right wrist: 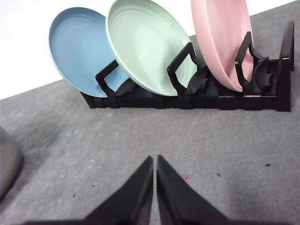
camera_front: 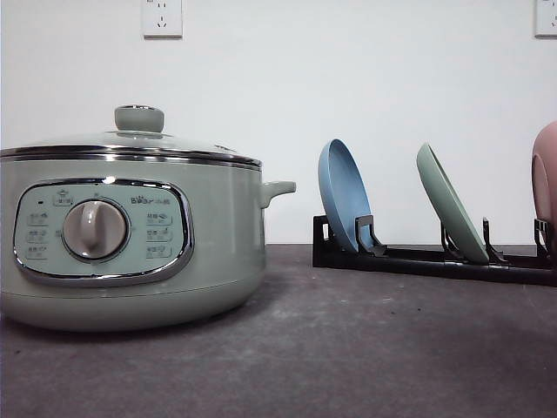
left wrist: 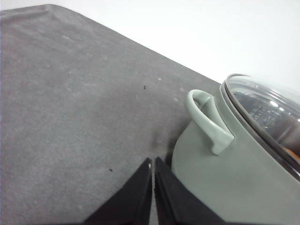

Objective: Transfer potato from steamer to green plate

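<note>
**On the Table: Pot Shut, Plates Waiting**

On the dark table sits the big green steamer, with its glass lid on top. The lid keeps the food inside warm, so I think it must come off first. Through the glass, from the left wrist view, a small orange bit peeks out at the edge. That is likely the potato, inside the pot. Most of it is hidden, so I cannot tell its shape.

Next to the pot, a black rack holds three plates standing on their edges. The slots keep them from falling over. The green plate is in the middle, between the blue plate and the pink plate. It looks matte and bare.

The left gripper is just beside the pot's handle. Its two black fingers are pressed together and hold nothing. The right gripper points at the rack, closed tight too, with nothing in it.
</note>
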